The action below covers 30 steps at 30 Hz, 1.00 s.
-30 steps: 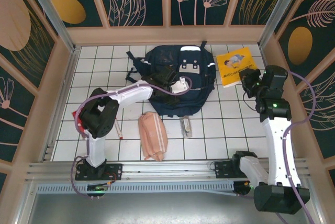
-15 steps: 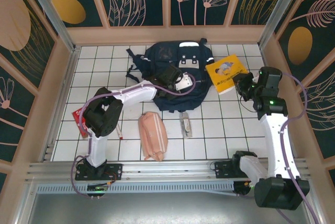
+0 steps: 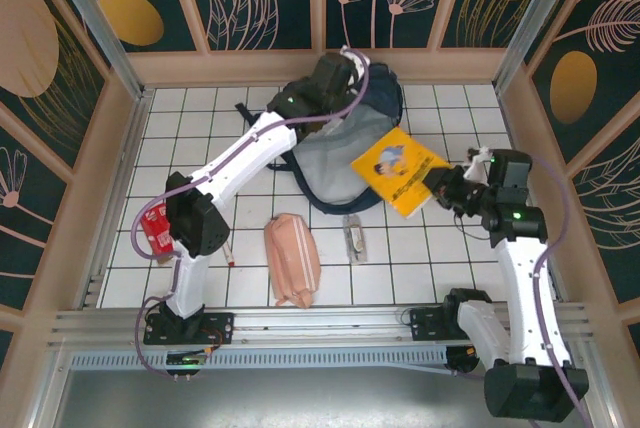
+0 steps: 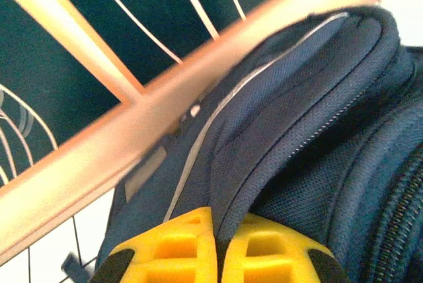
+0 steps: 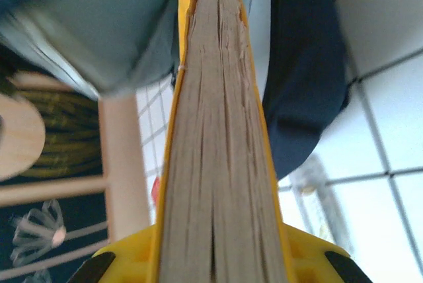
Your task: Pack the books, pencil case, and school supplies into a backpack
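Left jaws, pinching backpack [image 3: 340,158] rim, hoisted it open — right jaws, clamping book [image 3: 398,170], now at mouth.

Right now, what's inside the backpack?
Pale grey lining shows in the open mouth of the backpack, with no items seen. The yellow book, held by the right hand, covers its right edge; the left hand covers the top.

White shells, black joints, purple cables [image 3: 137,240] along both arms; yellow ribbed fingers [image 4: 165,250] — green light [image 3: 519,214] on right arm [image 3: 525,268].
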### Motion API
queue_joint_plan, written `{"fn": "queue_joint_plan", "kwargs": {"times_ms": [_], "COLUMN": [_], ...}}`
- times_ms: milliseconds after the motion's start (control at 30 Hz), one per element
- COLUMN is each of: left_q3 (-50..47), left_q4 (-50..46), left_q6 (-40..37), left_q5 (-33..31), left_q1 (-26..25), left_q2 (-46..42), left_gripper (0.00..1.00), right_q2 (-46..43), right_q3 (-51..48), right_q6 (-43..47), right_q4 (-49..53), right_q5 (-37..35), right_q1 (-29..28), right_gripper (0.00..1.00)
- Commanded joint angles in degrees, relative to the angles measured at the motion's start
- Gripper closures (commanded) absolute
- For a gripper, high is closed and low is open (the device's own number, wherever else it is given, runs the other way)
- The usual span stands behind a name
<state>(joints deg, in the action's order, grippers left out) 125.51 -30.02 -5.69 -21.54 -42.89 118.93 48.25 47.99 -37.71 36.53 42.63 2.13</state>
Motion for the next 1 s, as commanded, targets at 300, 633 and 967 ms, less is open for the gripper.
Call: {"fn": "queue_joint_plan", "kwargs": {"times_ms": [300, 633, 967], "left_q3": [7.0, 1.5, -2.4], "left_q4": [-3.3, -1.2, 3.0], "left_q6": [8.6, 12.5, 14.5], "left_q5": [3.3, 8.5, 14.3], "left_q1": [-0.6, -1.1, -1.2], "left_q2": [-4.3, -6.9, -8.2], "left_gripper": [1.0, 1.0, 1.0], "right_q2": [13.4, 26.9, 48.0], "right_q3": [-4.9, -8.5, -3.6], "right_q6": [-19.1, -26.6, -38.4], "right_q4": [-40.4, -56.1, -81.6], "right_q5": [-3.4, -31.7, -42.1], "right_q1": [-15.0, -18.5, -27.7], "right_gripper": [1.0, 1.0, 1.0]}}
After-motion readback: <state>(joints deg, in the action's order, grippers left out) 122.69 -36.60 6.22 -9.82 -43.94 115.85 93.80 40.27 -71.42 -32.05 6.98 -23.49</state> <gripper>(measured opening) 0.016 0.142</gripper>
